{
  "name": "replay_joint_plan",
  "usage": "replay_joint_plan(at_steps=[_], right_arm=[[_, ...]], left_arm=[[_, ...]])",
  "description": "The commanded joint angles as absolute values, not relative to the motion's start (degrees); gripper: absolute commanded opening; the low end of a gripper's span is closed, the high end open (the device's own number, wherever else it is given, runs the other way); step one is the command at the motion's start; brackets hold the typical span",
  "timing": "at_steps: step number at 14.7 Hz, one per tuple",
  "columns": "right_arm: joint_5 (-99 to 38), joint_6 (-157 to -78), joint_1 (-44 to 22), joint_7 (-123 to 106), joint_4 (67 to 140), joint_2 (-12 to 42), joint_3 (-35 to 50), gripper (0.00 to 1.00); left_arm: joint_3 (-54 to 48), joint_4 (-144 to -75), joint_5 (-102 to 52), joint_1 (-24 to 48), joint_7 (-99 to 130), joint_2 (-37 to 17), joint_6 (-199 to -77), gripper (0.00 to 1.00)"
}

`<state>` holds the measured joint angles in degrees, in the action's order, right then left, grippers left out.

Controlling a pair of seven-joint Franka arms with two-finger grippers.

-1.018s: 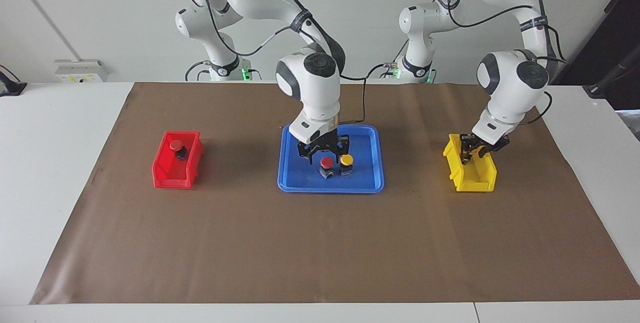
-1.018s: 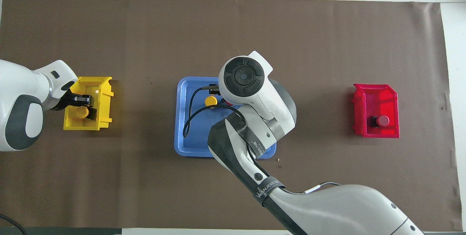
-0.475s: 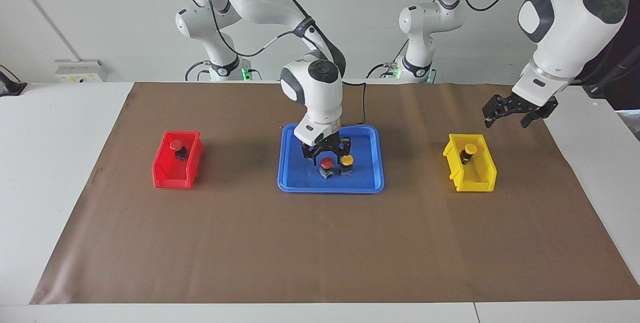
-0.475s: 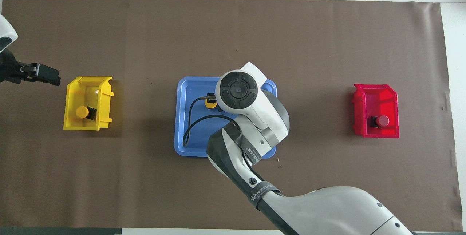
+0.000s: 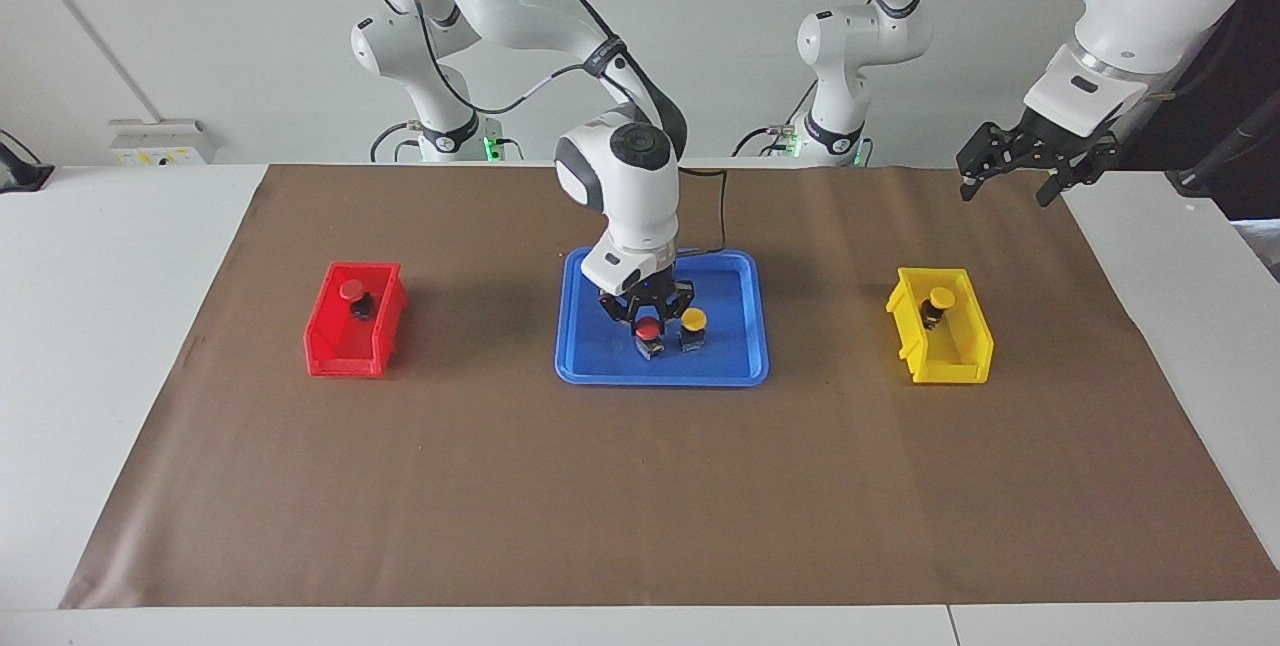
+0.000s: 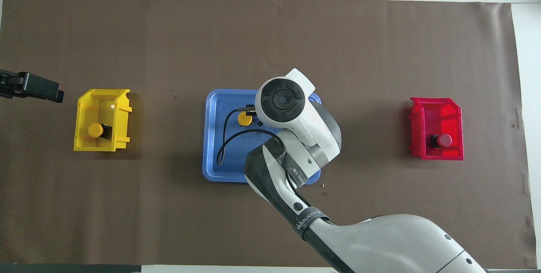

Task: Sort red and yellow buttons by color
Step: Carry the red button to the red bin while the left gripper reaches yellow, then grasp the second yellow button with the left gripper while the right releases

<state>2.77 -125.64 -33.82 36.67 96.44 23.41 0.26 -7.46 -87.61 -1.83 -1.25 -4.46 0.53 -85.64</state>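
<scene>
On the blue tray (image 5: 590, 366) at mid-table, a red button (image 5: 648, 328) and a yellow button (image 5: 693, 321) stand side by side. My right gripper (image 5: 648, 319) is down over the red one and shut on its cap. In the overhead view the right wrist hides that red button, and only the tray's yellow button (image 6: 244, 118) shows. A second red button (image 5: 351, 291) lies in the red bin (image 5: 340, 351). A second yellow button (image 5: 938, 299) lies in the yellow bin (image 5: 950, 361). My left gripper (image 5: 1005, 188) hangs open and empty, high over the mat's edge at the left arm's end.
A brown mat (image 5: 640, 486) covers the table. The red bin (image 6: 439, 154) sits toward the right arm's end, the yellow bin (image 6: 84, 114) toward the left arm's end, the tray (image 6: 215, 154) between them. A black cable (image 6: 224, 142) loops over the tray.
My left gripper opened, left the yellow button in the yellow bin and rose away toward its end. My right gripper sank onto the red button in the tray and closed.
</scene>
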Motion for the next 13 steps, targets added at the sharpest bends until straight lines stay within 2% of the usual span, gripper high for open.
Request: replay_joint_plan(at_steps=[1,2,3,5,6,9,13], right_arm=[[4.0,-118.6,-28.3,30.5,94.0,18.1,0.7,0.17],[4.0,-114.6,-25.2,24.1,96.3,14.3,0.8,0.17],[3.7,-111.9,-21.3,16.9,100.2,9.4,0.8,0.17],[3.3,-110.8,-12.2,2.4,108.9,0.7,0.8,0.17],[3.1,-111.0,-8.3,-4.2,112.5,-2.4,0.8,0.17],[3.0,-113.5,1.2,-15.1,117.6,-4.7,0.8,0.17],[3.0,-120.2,4.9,-19.7,123.4,-6.3,0.7,0.17]], left_arm=[[-7.0,-88.8,-3.3,-0.1,-4.4,1.6,-85.1,1.0],[-7.0,-90.6,-3.3,0.9,-2.8,2.2,-86.0,1.0],[-7.0,-95.1,-2.9,3.1,2.2,4.5,-91.2,1.0],[-7.0,-104.7,-2.8,8.9,9.6,6.2,-103.8,1.0],[-7.1,-106.4,-2.8,12.1,12.0,5.4,-105.5,1.0],[-7.1,-107.0,-2.4,22.2,26.8,-3.2,-112.4,1.0],[-7.0,-106.6,-0.1,29.0,37.1,-12.6,-123.2,0.98]])
